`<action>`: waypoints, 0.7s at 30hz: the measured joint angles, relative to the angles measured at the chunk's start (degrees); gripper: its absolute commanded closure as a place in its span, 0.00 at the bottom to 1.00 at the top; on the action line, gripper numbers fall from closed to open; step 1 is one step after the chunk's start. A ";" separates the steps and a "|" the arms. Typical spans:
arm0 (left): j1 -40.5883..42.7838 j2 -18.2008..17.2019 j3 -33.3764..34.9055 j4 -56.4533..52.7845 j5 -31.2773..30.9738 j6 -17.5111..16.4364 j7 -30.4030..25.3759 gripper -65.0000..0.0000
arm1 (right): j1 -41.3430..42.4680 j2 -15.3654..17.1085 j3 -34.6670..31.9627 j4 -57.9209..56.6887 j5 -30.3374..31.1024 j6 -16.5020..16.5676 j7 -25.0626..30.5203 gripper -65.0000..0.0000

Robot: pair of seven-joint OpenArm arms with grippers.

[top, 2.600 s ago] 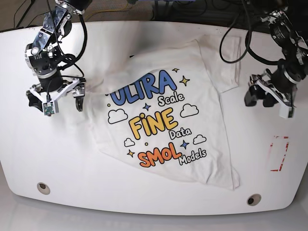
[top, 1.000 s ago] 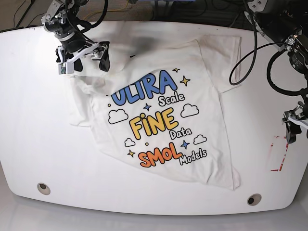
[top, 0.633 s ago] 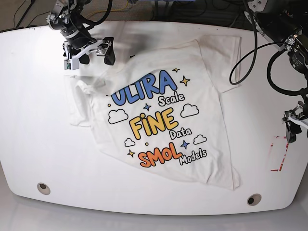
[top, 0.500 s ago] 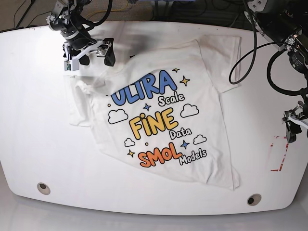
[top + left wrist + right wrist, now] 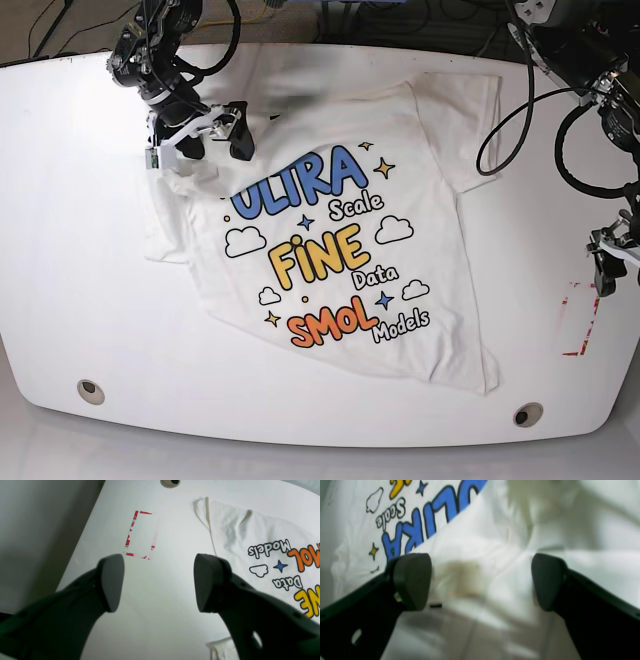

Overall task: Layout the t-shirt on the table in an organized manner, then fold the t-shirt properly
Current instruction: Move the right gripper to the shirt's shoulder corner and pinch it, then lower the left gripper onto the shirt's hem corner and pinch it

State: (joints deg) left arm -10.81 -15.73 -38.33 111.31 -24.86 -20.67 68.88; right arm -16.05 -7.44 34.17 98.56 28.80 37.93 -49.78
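Grippers both gape empty: right gripper [image 5: 201, 141] over the t-shirt's [image 5: 340, 240] far-edge shoulder, left gripper [image 5: 157, 580] above bare table [image 5: 155, 620].

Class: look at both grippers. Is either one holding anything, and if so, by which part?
Nothing is held. The right gripper hangs open over the t-shirt's bunched shoulder area; the left gripper is open above bare table near the red mark.
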 measured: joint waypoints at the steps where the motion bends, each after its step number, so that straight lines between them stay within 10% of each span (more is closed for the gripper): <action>1: 0.02 0.00 0.00 0.00 0.00 0.00 0.00 0.37 | 0.37 -0.02 0.00 -0.15 -0.02 0.00 0.00 0.07; 11: -0.07 -0.04 -0.31 0.00 0.02 0.04 0.00 0.37 | 2.69 -0.02 -0.11 -2.60 0.20 0.24 0.26 0.10; 21: -0.46 -1.33 -0.04 -4.72 0.04 0.13 -4.70 0.37 | 5.53 -0.02 -0.09 -6.27 0.00 0.00 0.11 0.56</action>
State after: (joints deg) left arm -11.27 -17.06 -38.37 106.59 -24.82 -20.53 64.18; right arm -10.52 -7.46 34.09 92.29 28.80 37.93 -49.67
